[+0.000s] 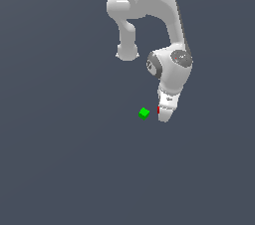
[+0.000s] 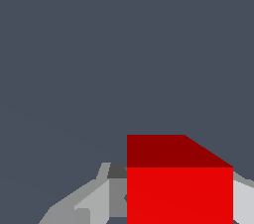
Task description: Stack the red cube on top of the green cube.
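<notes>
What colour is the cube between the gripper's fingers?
Bright red; the red cube shows best in the wrist view.

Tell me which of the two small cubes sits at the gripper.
The red cube: it sits between the gripper fingers, mostly hidden in the exterior view. The green cube lies apart, on that view's left.

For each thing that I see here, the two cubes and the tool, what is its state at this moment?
red cube: between the fingers of the tool, almost hidden by it in the exterior view; not on the green cube.
green cube: alone on the floor, nothing on top, apart from the tool and to its left in the exterior view.
tool: pointing down, its fingers on both sides of the red cube; appears shut on it.
</notes>
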You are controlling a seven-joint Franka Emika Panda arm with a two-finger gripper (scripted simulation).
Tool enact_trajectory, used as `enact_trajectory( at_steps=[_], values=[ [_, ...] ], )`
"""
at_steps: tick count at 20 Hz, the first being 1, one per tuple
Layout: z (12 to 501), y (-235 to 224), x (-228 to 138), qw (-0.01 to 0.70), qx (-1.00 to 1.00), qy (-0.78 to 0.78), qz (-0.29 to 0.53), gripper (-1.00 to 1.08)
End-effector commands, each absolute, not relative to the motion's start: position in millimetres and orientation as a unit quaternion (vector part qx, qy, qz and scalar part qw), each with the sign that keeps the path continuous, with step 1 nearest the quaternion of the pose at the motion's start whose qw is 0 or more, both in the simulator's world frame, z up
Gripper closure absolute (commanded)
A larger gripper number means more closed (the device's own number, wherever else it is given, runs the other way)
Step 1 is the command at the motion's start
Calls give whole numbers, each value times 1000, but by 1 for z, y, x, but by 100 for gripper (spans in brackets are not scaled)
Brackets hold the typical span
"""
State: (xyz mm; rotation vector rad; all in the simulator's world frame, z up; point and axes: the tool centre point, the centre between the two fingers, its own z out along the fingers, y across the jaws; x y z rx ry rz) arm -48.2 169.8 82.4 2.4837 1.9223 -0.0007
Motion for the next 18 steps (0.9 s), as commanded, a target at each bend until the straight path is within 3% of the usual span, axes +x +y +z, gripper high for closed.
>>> enact_trajectory(
  at_steps=[1,12,18],
  values=[
    [98,170,-48,1,791,612,0,108],
    [112,167,-48,0,791,612,0,108],
    [95,137,-51,0,791,612,0,108]
  ],
)
